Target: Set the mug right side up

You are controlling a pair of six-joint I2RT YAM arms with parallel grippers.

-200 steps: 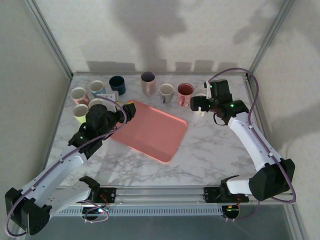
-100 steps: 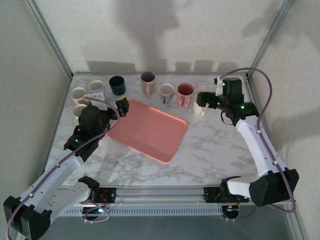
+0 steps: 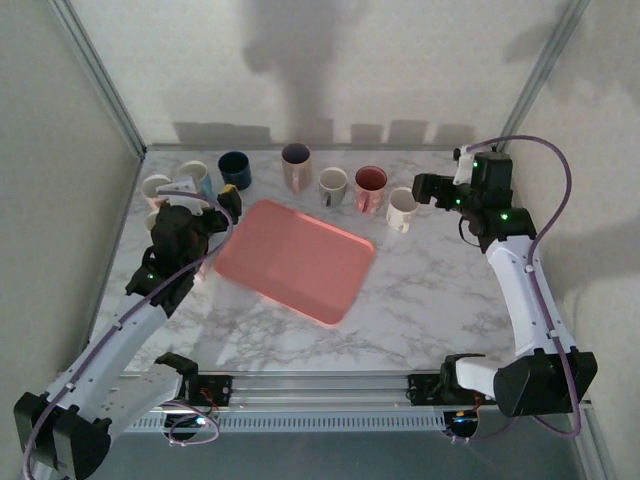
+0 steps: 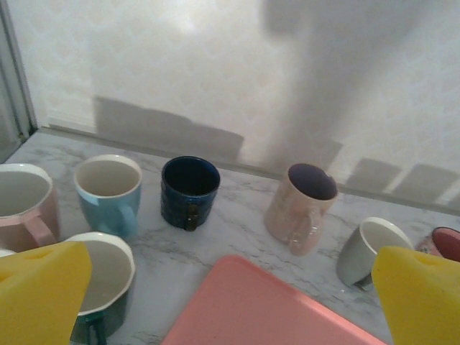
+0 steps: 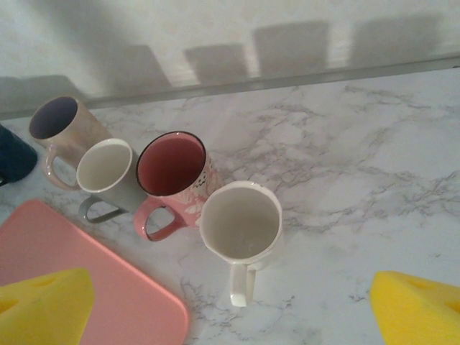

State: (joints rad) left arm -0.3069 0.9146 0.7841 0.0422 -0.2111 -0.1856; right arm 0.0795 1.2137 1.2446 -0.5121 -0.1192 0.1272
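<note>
A white mug [image 3: 402, 208] [image 5: 241, 223] stands upright on the marble, mouth up, handle toward the near edge. It sits at the right end of the back row. My right gripper [image 3: 432, 190] [image 5: 233, 310] hangs just right of it and above, open, its yellow pads [image 5: 43, 305] wide apart and holding nothing. My left gripper [image 3: 207, 192] [image 4: 230, 305] hovers open over the left mugs, near the pink tray's corner [image 4: 244, 302]. A white-rimmed teal mug [image 4: 100, 277] stands upright beside its left pad [image 4: 39, 295].
Upright mugs line the back: cream [image 3: 157, 187], light blue [image 3: 193, 176], dark blue [image 3: 235, 168], pink with a purple inside [image 3: 296, 162], grey [image 3: 332, 185], red-lined pink [image 3: 370, 186]. The pink tray [image 3: 295, 258] lies mid-table. Open marble spans the front and right.
The right gripper drew back to the right, away from the white mug, which stays upright. The left gripper swung left off the tray's corner toward the left mugs and opened wider.
</note>
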